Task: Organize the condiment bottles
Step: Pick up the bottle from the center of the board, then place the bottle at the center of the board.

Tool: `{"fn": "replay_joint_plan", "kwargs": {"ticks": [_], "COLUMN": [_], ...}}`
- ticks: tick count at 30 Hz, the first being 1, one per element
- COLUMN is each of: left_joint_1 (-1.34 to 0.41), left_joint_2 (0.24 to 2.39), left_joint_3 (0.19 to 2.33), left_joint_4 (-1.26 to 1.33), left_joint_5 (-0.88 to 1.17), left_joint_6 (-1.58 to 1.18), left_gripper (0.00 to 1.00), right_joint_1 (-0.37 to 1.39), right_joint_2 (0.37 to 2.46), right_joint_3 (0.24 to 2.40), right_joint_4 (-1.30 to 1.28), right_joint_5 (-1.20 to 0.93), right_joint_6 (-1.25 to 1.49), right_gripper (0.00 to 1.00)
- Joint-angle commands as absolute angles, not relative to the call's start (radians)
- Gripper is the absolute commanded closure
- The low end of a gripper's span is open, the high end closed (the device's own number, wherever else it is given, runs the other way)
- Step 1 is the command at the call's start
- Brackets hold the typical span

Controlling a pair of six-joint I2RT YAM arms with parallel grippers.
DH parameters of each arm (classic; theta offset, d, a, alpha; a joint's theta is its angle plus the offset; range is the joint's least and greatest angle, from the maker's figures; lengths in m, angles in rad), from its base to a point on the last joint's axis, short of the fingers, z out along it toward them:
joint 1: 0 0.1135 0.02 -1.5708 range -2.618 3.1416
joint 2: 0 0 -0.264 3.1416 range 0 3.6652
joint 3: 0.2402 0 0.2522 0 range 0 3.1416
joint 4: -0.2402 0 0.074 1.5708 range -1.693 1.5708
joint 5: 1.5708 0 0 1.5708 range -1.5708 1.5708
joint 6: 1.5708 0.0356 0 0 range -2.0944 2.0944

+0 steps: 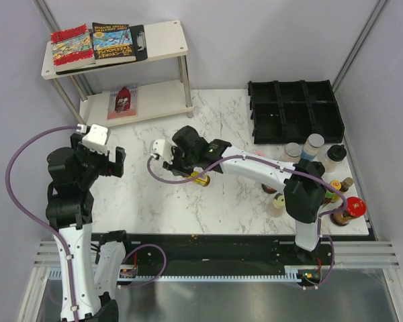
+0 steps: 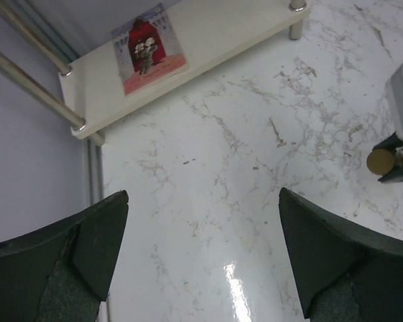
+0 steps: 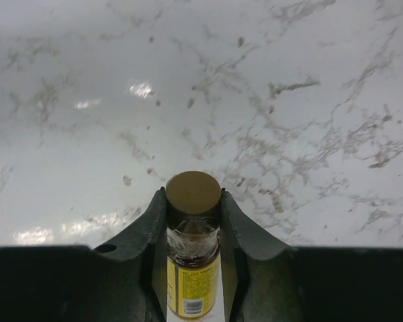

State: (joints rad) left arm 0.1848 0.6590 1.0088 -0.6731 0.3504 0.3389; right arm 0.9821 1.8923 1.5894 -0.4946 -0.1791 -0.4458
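Right gripper [image 3: 193, 201] pinches a brown-capped, yellow-labelled bottle [image 3: 192, 295] by its neck, cap outward; other bottles [image 1: 314, 146] cluster at its three o'clock. Left gripper [image 2: 203, 196] gapes wide, empty.

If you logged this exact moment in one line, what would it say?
right gripper: shut on brown-capped bottle | left gripper: open, empty, above marble table | other bottles: grouped near table's right edge

The white marble-patterned table [image 1: 161, 201] carries a black compartmented tray [image 1: 295, 111] at its far side. Left of the tray stands a cream two-tier shelf unit [image 1: 158, 100]. Directly in front of the tray, upright condiment bottles [image 1: 314, 144] are clustered along the table edge.
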Motion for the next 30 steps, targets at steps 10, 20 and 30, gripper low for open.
{"fn": "replay_joint_plan", "kwargs": {"ticks": [10,20,30], "left_joint_1": [0.19,0.19,0.19], "left_joint_2": [0.706,0.758,0.736], "left_joint_3": [1.337,1.499,1.474], "left_joint_4": [-1.029,-1.203,-1.243], "left_joint_5": [0.069,0.003,-0.015], "left_joint_6": [0.538,0.538,0.511], "left_gripper": [0.01,0.01,0.01], "right_joint_1": [0.874,0.848,0.903], "right_joint_2": [2.129,2.385,2.605], "right_joint_3": [1.954,2.06,2.316], "right_joint_4": [0.104,0.598,0.675], "right_joint_5": [-0.232,-0.227,-0.282], "right_joint_6": [-0.065,0.135,0.124], "right_gripper": [1.0,1.0,1.0]}}
